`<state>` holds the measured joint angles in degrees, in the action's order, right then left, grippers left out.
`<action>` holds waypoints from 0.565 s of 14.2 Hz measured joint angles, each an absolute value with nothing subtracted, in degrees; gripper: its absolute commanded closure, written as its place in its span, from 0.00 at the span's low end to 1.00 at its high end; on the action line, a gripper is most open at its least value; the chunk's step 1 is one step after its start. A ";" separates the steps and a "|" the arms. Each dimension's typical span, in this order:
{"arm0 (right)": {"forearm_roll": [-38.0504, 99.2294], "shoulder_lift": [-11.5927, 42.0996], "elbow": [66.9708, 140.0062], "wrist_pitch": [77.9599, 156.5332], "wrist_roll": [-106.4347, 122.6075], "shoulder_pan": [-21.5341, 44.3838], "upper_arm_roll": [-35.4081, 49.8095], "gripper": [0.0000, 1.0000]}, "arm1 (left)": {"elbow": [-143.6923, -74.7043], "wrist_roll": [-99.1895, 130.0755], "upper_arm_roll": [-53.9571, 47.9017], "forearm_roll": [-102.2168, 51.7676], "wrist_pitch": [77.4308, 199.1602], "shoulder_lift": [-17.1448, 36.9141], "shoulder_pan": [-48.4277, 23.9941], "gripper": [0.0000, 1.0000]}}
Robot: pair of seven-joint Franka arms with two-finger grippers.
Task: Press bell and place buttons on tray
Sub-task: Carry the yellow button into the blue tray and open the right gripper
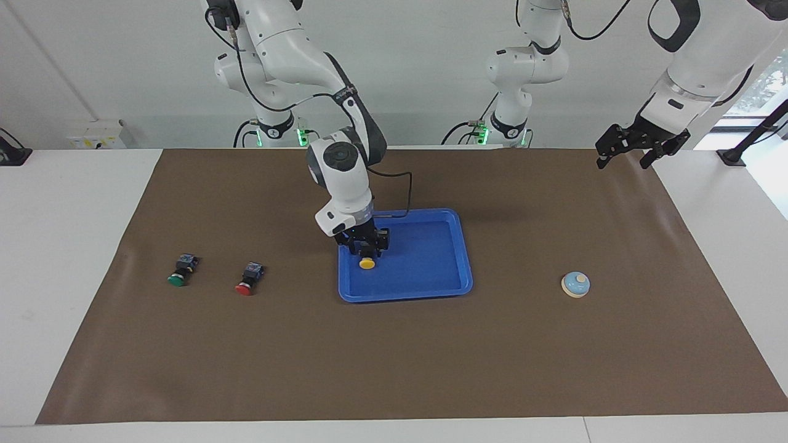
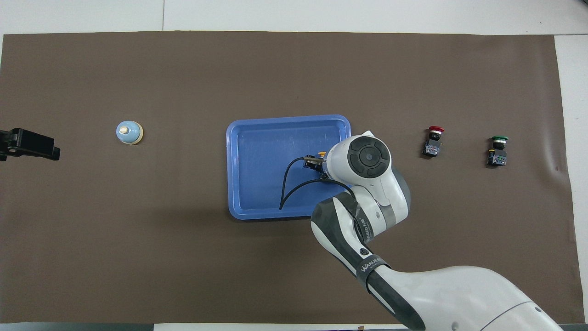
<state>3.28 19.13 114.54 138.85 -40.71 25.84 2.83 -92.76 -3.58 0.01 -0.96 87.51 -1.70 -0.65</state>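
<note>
— Start at the robots' end. Where is the left gripper [image 1: 622,161]?

— Up in the air over the middle of the brown mat's edge at the left arm's end, waiting. Its claw is spread wide and carries nothing.

— And the right gripper [image 1: 367,248]?

— Down in the blue tray [image 1: 431,289], at the side toward the right arm's end. Its fingers stand apart on either side of the yellow button's [image 1: 367,263] black body. I cannot tell whether they touch it.

— So the yellow one is in the tray?

— Yes, lying on the tray floor with its cap pointing away from the robots.

— What about the other two?

— Both are on the mat toward the right arm's end, lying on their sides, caps away from the robots. The green button [image 1: 180,271] is nearest that end. The red button [image 1: 249,279] is between it and the tray, a touch farther from the robots.

— The bell [image 1: 575,284]?

— Upright on the mat toward the left arm's end, well apart from the tray, slightly farther out than the buttons.
</note>
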 measured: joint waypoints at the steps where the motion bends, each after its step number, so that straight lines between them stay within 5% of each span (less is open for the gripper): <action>1: 3.28 18.35 113.11 135.68 -41.93 25.73 2.47 0.00 | -92.76 -3.58 0.00 -0.96 87.51 -1.70 -0.65 0.00; 8: 3.09 9.22 107.98 120.31 -35.65 10.72 1.36 0.00 | -92.76 -3.58 0.01 -0.96 87.51 -1.70 -0.65 0.00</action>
